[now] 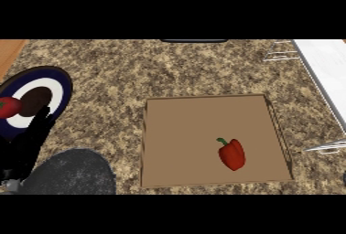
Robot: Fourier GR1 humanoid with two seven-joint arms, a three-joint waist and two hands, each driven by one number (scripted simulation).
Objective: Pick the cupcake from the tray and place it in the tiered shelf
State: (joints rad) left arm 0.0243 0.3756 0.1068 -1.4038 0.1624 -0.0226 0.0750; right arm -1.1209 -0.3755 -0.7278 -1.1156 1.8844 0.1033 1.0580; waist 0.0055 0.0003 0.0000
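The black left hand (30, 137), fingers straight and together, rests at a navy-and-white round plate (61, 75). The brown flat tray (189, 123) to its right holds only a red bell pepper (232, 154), no cupcake; it should confirm the target before reaching.

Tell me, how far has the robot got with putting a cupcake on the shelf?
Nothing looks done yet. The tray holds only a red pepper, and no cupcake shows on the tiered shelf. Nothing is in hand: the left hand rests open by the left edge, holding nothing. Everything is left: finding the cupcake, picking it up and setting it on the shelf.
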